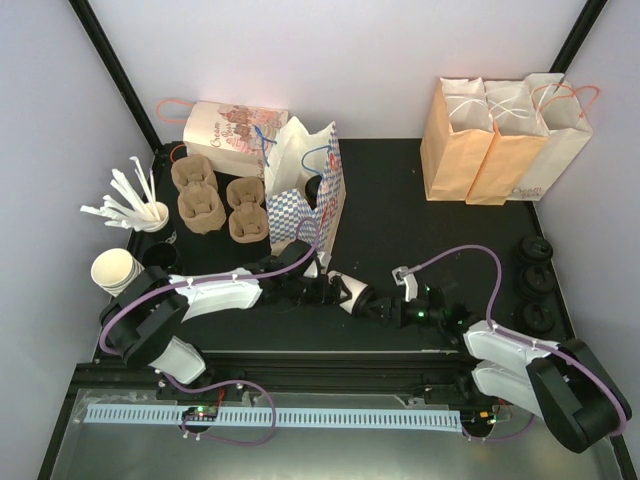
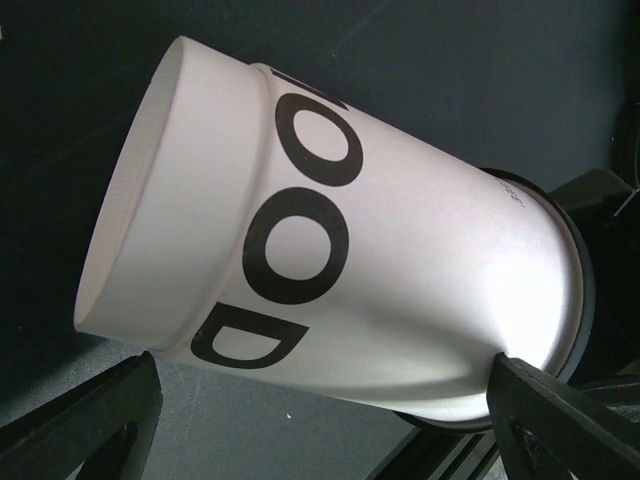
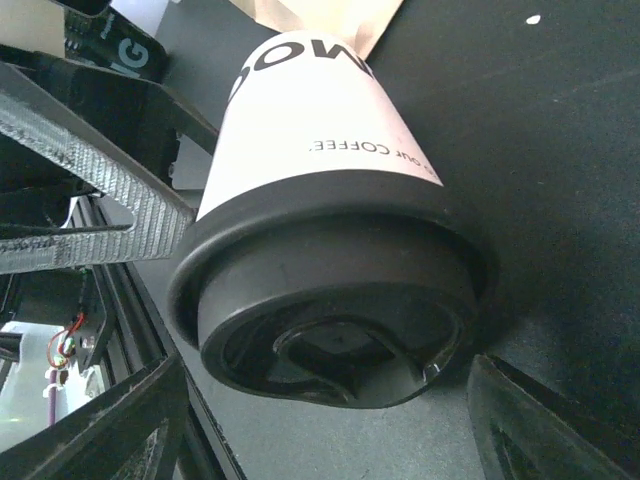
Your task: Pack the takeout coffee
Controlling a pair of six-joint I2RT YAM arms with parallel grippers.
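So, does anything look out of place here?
Yes. One lidded coffee cup lies on its side between the two end effectors, lid toward the right arm, instead of standing upright. No spill is visible.

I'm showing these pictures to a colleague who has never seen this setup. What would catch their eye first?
Probably the lidded coffee cup at the table's middle, lying on its side between the left gripper and the right gripper, both with jaws spread around it. Behind it stands an open blue-checked bag, with brown pulp carriers to its left. Three paper bags stand at the far right.
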